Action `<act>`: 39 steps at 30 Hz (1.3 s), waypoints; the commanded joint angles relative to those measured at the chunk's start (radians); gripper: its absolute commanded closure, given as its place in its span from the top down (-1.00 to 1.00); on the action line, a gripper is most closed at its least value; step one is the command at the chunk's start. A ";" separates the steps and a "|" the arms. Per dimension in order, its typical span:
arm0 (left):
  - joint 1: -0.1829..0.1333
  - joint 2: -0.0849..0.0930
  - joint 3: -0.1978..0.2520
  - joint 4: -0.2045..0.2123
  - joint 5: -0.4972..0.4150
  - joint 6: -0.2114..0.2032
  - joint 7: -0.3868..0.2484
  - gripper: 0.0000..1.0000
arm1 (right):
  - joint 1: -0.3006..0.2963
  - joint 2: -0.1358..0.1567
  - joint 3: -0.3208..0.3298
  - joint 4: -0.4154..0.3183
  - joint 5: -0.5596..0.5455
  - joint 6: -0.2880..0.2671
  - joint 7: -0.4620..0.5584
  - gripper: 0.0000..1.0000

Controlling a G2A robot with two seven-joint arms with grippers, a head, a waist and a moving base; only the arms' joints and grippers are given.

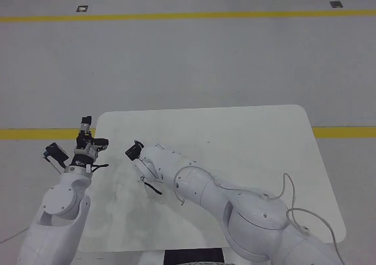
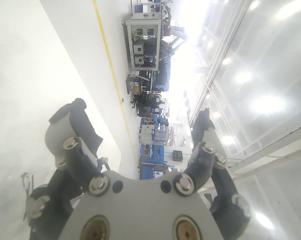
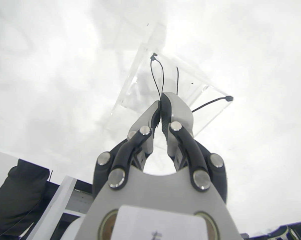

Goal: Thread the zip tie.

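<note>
While closed, right end effector (image 3: 161, 104) pinches zip tie (image 3: 163, 76).

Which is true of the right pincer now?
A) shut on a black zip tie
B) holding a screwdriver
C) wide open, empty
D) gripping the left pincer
A: the right wrist view shows the right pincer closed, with the thin black zip tie pinched at its tips and looping away to its head.

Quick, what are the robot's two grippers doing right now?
Left gripper: open, holding nothing.
Right gripper: closed on a black zip tie.
</note>
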 commanded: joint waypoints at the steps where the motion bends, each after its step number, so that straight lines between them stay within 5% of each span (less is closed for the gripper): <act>1: 0.000 0.000 0.000 0.000 0.000 0.000 0.000 1.00 | 0.004 0.001 0.001 0.000 0.008 -0.004 -0.001 -1.00; 8: 0.000 0.000 0.000 0.000 0.000 0.000 0.000 1.00 | 0.005 0.001 -0.001 0.000 0.019 -0.009 -0.001 -1.00; 14: 0.000 0.000 0.000 0.000 0.000 0.000 0.000 1.00 | -0.001 0.000 -0.001 0.007 0.023 -0.033 0.008 -0.66; 39: 0.000 0.000 0.000 0.000 0.000 0.000 0.000 1.00 | -0.011 -0.006 -0.001 0.027 0.007 -0.081 0.031 -0.86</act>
